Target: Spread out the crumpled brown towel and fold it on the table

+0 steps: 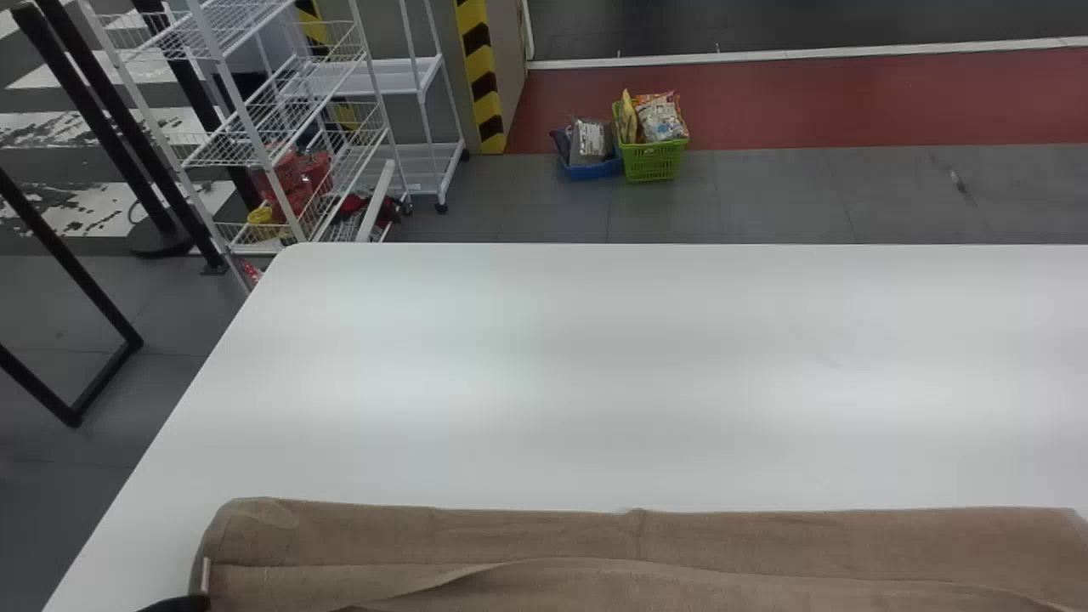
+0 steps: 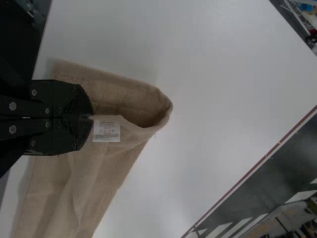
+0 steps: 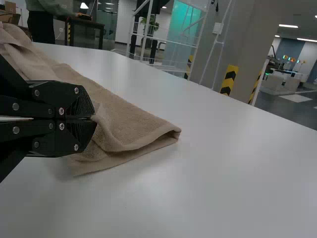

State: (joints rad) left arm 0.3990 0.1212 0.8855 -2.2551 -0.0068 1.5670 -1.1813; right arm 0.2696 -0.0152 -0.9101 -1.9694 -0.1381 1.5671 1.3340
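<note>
I have the large white rectangular table (image 1: 595,365) in front of me, its rounded far left corner coming close to the white wire shelving rack (image 1: 255,127) that stands on the floor beyond. The brown cloth towel (image 1: 527,535) stretches along the near side of the table from left to right, its far edge running fairly straight and an upper layer lying in a slack, shallow wave nearer me. Out on the floor past the far edge, the bright green plastic basket (image 1: 653,161) with packets in it sits just beside the low blue plastic basket (image 1: 592,168). My left gripper (image 1: 176,604) is at the near left end of the towel; the left wrist view has its jaws closed on the cloth, and beyond the pinch the towel curls round in a loop. My right gripper (image 3: 94,119) is closed on the cloth at the towel's right end, close to a folded corner whose layers part slightly. Smallest is the white printed label (image 2: 106,131), right beside the left fingertips.
</note>
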